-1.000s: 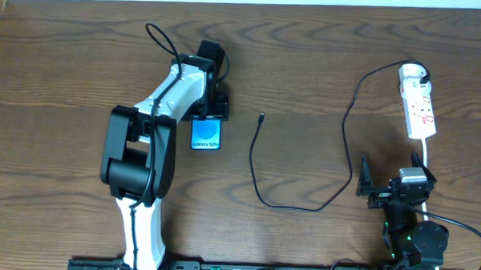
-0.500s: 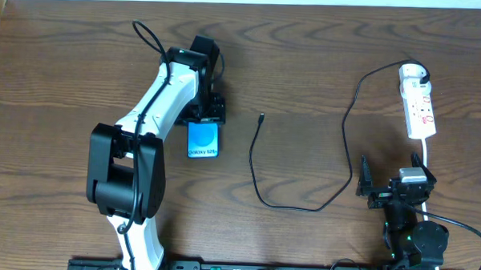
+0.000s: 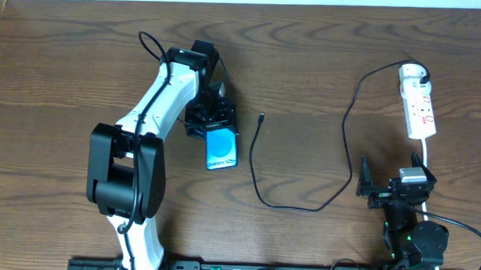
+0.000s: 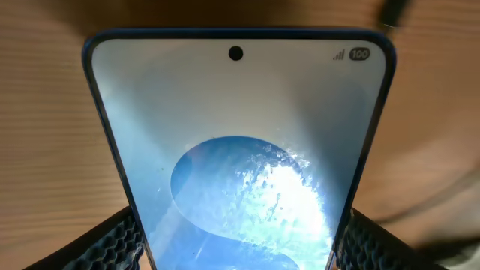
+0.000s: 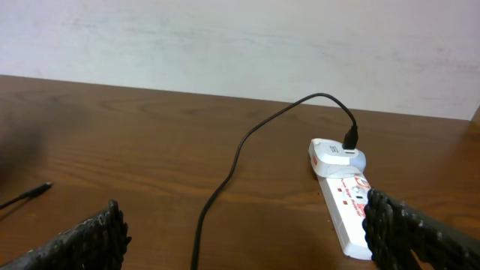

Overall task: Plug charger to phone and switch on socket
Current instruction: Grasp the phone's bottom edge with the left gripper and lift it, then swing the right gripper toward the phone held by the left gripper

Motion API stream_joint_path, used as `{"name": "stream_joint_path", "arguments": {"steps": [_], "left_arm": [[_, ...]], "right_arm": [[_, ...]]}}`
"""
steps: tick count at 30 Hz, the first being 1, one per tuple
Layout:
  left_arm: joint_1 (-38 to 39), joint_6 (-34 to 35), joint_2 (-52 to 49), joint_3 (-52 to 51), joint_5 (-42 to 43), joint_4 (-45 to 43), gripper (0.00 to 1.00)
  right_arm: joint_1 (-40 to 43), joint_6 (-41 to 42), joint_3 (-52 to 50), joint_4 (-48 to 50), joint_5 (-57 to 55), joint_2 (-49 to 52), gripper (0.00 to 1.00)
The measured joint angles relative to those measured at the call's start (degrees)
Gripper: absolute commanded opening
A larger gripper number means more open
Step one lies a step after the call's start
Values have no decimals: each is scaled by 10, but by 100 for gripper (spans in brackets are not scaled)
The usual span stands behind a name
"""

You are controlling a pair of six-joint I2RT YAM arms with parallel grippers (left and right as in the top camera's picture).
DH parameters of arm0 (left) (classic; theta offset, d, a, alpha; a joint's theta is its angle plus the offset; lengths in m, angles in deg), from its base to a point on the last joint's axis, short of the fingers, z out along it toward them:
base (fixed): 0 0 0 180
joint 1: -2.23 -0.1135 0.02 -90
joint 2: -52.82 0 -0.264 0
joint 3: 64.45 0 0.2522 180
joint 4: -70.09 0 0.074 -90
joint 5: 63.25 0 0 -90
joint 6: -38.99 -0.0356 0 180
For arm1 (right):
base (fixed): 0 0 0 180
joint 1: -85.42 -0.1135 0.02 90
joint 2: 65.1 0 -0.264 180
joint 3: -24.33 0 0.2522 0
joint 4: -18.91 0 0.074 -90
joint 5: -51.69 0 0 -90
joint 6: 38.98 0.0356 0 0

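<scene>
**Phone held crosswise, cable tip lying free beside it**

The phone [image 3: 221, 148] is held left of centre above the table [image 3: 66, 65], screen up and lit, tilted so its free end points toward the near edge. The left gripper [image 3: 213, 130] has it clamped across its width. In the left wrist view both pads [image 4: 112, 241] press against the phone's side edges. The phone hangs clear above the wood.

The front camera hole is at the end away from the fingers, so the charging port is probably at the opposite end, toward the near edge. The grip should therefore stay on the sides and leave that short edge clear.

Just to the phone's right lies the connector tip [image 3: 261, 116] of the charger [image 3: 251, 163], untouched. Its black cable loops across to the white plug head [image 3: 413, 74], already seated in the socket [image 3: 420, 109].

The right gripper [image 3: 393, 176] hangs fully open and empty near the socket, well apart from the tip. To do this step well, hold the phone steady and flat, then line port and tip up on one axis. Slack in the cable looks ample.
</scene>
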Motion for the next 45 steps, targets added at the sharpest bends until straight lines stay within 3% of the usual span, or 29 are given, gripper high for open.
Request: {"name": "stream_joint_path", "arguments": {"steps": [11, 15, 23, 34, 45], "left_arm": [[-37, 16, 0, 0, 224, -11, 72], [-62, 89, 0, 0, 266, -12, 66], [-87, 263, 0, 0, 322, -29, 65], [-105, 334, 0, 0, 515, -61, 66], [-115, 408, 0, 0, 557, -61, 65]], "right_arm": [[0, 0, 0, 0, 0, 0, 99], [0, 0, 0, 0, 0, 0, 99], [0, 0, 0, 0, 0, 0, 99], [0, 0, 0, 0, 0, 0, 99], [0, 0, 0, 0, 0, 0, 99]]}}
